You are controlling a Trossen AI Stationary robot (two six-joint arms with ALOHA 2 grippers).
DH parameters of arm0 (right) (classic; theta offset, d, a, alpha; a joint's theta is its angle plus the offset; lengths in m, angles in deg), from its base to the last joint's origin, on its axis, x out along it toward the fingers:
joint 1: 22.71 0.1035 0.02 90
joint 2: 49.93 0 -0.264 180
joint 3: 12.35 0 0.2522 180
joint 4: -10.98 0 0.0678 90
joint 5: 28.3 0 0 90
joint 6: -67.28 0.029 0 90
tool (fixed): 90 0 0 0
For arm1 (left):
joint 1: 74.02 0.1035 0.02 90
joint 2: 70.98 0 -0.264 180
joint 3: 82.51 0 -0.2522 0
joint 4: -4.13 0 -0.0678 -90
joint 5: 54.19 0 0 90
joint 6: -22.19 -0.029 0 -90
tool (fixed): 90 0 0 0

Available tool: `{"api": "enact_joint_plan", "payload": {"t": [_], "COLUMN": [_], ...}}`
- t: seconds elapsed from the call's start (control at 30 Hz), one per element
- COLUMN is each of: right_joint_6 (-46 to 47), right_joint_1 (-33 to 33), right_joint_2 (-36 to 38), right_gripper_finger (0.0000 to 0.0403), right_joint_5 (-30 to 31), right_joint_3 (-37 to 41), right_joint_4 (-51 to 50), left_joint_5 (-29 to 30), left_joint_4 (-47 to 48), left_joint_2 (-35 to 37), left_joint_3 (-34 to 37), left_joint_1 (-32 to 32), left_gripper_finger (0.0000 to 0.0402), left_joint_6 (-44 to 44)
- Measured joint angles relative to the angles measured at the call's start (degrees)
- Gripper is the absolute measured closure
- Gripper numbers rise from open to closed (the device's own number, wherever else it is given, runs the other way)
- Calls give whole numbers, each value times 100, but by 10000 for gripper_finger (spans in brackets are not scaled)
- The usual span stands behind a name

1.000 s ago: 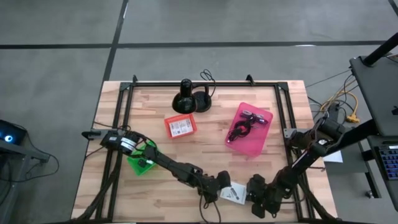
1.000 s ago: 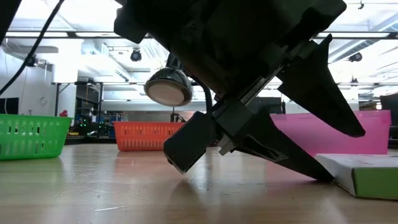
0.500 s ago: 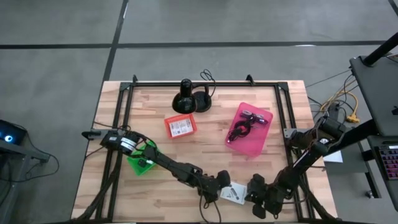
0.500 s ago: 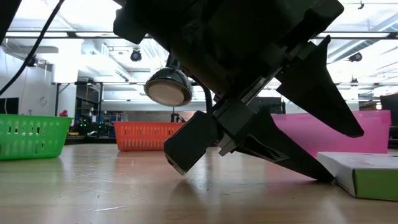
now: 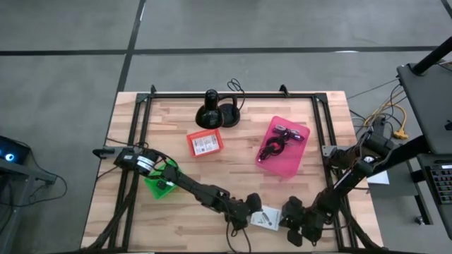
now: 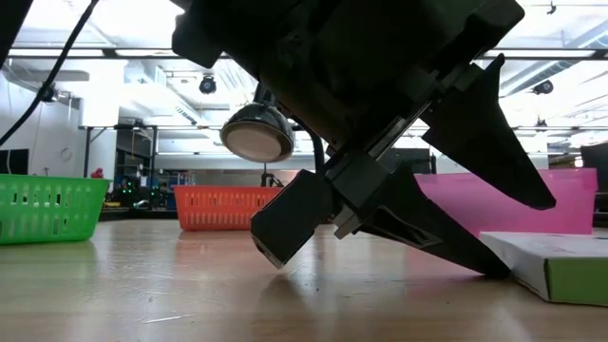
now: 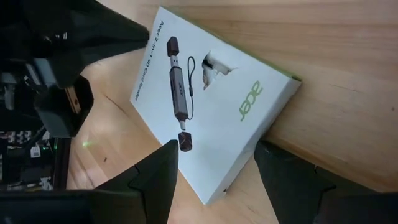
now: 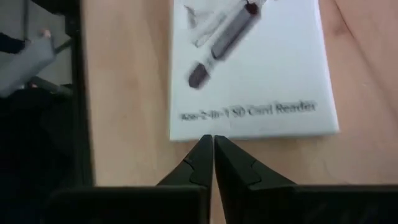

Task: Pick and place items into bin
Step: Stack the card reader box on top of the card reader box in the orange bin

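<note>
White card-reader box (image 5: 266, 219) flat on the wooden table (image 5: 240, 169), near the front edge, between the two grippers. Seen in the left wrist view (image 7: 211, 106): a thin rectangular white box with a printed picture of a slim dark stick-shaped reader, its cap off and a small loop cord, a green logo near one end, and a line of small grey text along one short edge. One face of the box edge green, as in the low view (image 6: 560, 268). In the right wrist view (image 8: 252, 68), the same print blurred, with a caption line reading as an SD card reader.

Left gripper (image 7: 214, 171) low over the table at the box's left side, fingers (image 7: 152, 177) half open, straddling one corner of the box without closing on it. Right gripper (image 8: 213, 155) just beside the box's opposite short edge, fingertips pressed together, tip at or almost at the box edge; contact not clear.

Farther back on the table: pink bin (image 5: 282, 146) holding a black coiled cable (image 5: 270, 147), red basket (image 5: 205, 142) with a printed card inside, green basket (image 5: 162, 180) at the left beneath the left arm, and a black round-based stand (image 5: 217, 110) near the far edge.
</note>
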Motion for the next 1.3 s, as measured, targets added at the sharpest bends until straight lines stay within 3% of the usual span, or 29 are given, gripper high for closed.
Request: {"api": "enact_joint_plan", "payload": {"t": [0.57,0.77,0.97,1.3], "right_joint_6": [-145,-1574,-1715,-1287], "right_joint_1": [207,351,339,356], "right_joint_2": [163,133,125,-229], "right_gripper_finger": [394,394,394,394], "right_joint_5": [-198,654,1519,1312], "right_joint_3": [-176,-369,-269,-173], "right_joint_4": [-21,-20,-261,-188], "left_joint_5": [224,226,231,242], "left_joint_4": [-20,-22,-28,-32], "left_joint_2": [2,2,2,2], "left_joint_3": [-9,-7,-4,-4], "left_joint_1": [-2,-2,-2,-2], "left_gripper_finger": [197,197,197,197], "left_joint_6": [151,153,155,164]}}
